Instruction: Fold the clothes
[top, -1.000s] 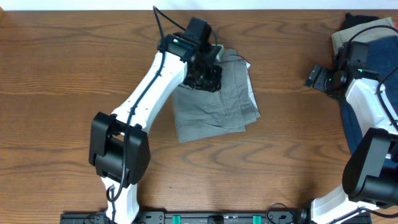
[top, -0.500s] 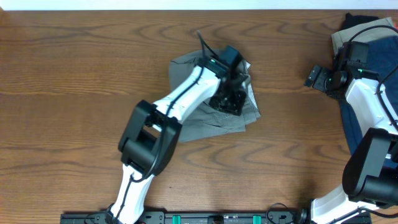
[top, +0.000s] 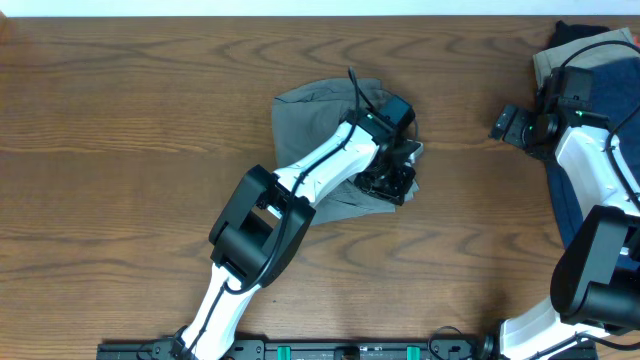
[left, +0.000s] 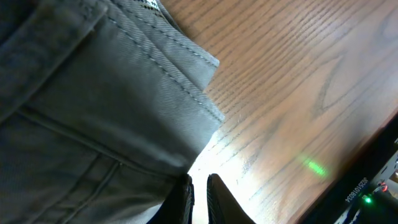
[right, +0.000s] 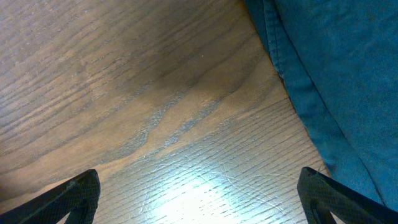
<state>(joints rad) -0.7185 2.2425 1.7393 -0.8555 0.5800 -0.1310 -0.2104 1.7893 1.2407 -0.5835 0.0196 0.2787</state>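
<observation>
At mid-table, folded grey shorts (top: 310, 115) were partly covered by the left gripper (top: 391, 182).
Its jaws were nearly shut at the hem; the right gripper (top: 503, 125) was held open. Snagged layers could be dragged apart.

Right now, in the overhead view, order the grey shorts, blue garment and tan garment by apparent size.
1. Grey shorts: largest, though partly covered.
2. Blue garment: cut by the frame edge, so unsure.
3. Tan garment: smallest.
</observation>
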